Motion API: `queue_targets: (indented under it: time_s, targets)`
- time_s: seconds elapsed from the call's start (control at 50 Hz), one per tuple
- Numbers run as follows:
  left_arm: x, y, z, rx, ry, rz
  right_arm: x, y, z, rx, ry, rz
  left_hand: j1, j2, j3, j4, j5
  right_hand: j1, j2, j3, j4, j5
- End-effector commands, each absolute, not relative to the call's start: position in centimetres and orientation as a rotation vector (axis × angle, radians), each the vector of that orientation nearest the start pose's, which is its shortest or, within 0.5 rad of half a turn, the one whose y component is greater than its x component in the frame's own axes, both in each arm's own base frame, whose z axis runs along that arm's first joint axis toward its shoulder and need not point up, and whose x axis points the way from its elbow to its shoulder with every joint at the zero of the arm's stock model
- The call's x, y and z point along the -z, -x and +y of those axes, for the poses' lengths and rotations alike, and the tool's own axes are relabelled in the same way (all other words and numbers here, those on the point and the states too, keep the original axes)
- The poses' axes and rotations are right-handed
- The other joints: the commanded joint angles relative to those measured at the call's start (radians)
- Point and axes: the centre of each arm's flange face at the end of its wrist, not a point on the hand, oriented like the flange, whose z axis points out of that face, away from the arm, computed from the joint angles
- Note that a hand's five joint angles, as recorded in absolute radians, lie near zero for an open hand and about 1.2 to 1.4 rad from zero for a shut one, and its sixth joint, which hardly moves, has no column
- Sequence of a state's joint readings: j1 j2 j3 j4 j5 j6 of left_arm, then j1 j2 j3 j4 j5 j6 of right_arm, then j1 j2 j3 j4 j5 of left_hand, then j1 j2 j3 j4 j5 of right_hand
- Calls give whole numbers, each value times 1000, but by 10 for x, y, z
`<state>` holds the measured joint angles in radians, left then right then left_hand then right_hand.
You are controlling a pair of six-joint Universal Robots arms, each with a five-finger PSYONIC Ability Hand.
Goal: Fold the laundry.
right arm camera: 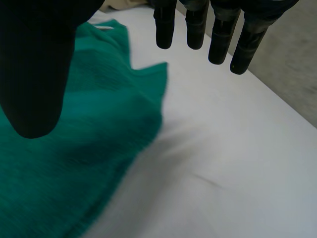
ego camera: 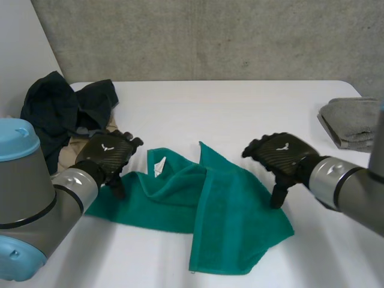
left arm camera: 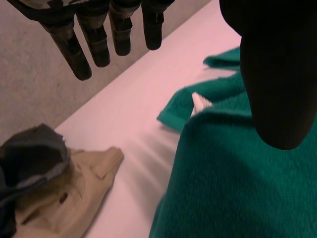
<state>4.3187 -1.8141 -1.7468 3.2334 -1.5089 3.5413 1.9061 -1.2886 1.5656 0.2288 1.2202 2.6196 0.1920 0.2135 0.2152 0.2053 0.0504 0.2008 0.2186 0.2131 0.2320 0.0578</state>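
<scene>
A green towel [ego camera: 204, 210] lies rumpled and partly folded over itself in the middle of the table, a white label [ego camera: 159, 166] showing near its far left part. My left hand [ego camera: 109, 153] hovers open over the towel's left end, fingers straight and holding nothing; in its wrist view the green towel [left arm camera: 237, 168] lies under the thumb [left arm camera: 277, 74]. My right hand [ego camera: 281, 155] is open above the towel's right edge, its thumb pointing down beside the cloth. In the right wrist view the towel [right arm camera: 74, 148] lies under the thumb [right arm camera: 34, 64].
A dark garment [ego camera: 63, 111] and a beige one [ego camera: 81, 144] are heaped at the far left of the white table [ego camera: 240, 114]. A folded grey towel [ego camera: 351, 123] rests at the far right edge. The beige garment [left arm camera: 64, 188] lies beyond my left fingers.
</scene>
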Motion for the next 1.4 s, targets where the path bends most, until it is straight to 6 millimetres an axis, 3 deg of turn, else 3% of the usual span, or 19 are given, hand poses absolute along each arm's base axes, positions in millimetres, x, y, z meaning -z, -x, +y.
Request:
queue_targets:
  time_s: [0.02,0.12,0.32,0.44,0.62,0.68,0.7,0.76,0.78,0.88,0.98,1.02,1.06,1.08,1.1,1.18,1.28,1.38,1.4]
  targets:
    - [-168,236,-254,1768,-1009,2415,-203,-283,-206,1485,1395,2039,156,135,133,143,123,-26,-44,-39,-57,-58]
    - [-157,226,-260,1707,-973,2457,-188,-292,-189,1473,1461,1969,294,273,271,281,261,-26,-44,-39,-57,-58]
    - [-144,225,-261,1654,-975,2493,-167,-306,-182,1539,1648,1831,617,596,594,604,584,51,33,39,20,20]
    - [-137,225,-263,1632,-976,2502,-157,-313,-179,1522,1718,1787,1172,1150,1148,1158,1139,175,157,162,143,143]
    - [-139,223,-270,1649,-953,2489,-139,-322,-179,1480,1798,1722,1204,1183,1181,1191,1171,242,224,230,211,211]
    - [-143,224,-274,1670,-948,2473,-136,-326,-185,1502,1797,1715,1204,1183,1181,1191,1171,456,438,444,425,424]
    - [-144,224,-275,1676,-947,2469,-134,-328,-189,1512,1796,1718,1204,1183,1181,1191,1171,698,680,686,667,666]
    - [-152,226,-283,1721,-937,2439,-134,-331,-195,1539,1794,1712,1204,1183,1181,1191,1171,1087,1069,1074,1055,1055]
    - [-155,227,-285,1739,-932,2428,-137,-333,-201,1566,1789,1710,1204,1183,1181,1191,1171,1194,1177,1182,1163,1163]
    - [-184,234,-305,1886,-898,2318,-154,-336,-221,1686,1761,1738,1204,1183,1181,1191,1171,1195,1178,1183,1164,1164]
    - [-237,247,-332,2131,-802,2096,-186,-327,-253,1872,1693,1794,1204,1183,1181,1191,1171,1195,1178,1183,1164,1164]
    - [-254,251,-336,2198,-768,2027,-209,-312,-272,1985,1639,1814,1204,1183,1181,1191,1171,1195,1178,1183,1164,1164]
    - [-283,257,-340,2314,-713,1904,-228,-303,-282,2075,1604,1804,1204,1183,1181,1191,1171,1195,1178,1183,1164,1164]
    - [-293,259,-340,2353,-695,1863,-249,-294,-290,2164,1561,1794,1204,1183,1181,1191,1171,1195,1178,1183,1164,1164]
    - [-312,262,-340,2431,-664,1780,-260,-290,-293,2213,1531,1783,1204,1183,1181,1191,1171,1195,1178,1183,1164,1164]
    - [-352,266,-335,2593,-585,1588,-306,-273,-308,2442,1380,1710,1204,1183,1181,1191,1171,1195,1178,1183,1164,1164]
    - [-369,267,-327,2679,-534,1475,-319,-264,-321,2536,1206,1648,1204,1183,1181,1191,1171,1195,1178,1183,1164,1164]
    - [-344,273,-320,2636,-592,1555,-301,-238,-336,2484,1124,1790,1204,1183,1181,1191,1171,1195,1178,1183,1164,1164]
    - [-338,274,-319,2622,-608,1579,-289,-231,-336,2433,1124,1847,1204,1183,1181,1191,1171,1195,1178,1183,1164,1164]
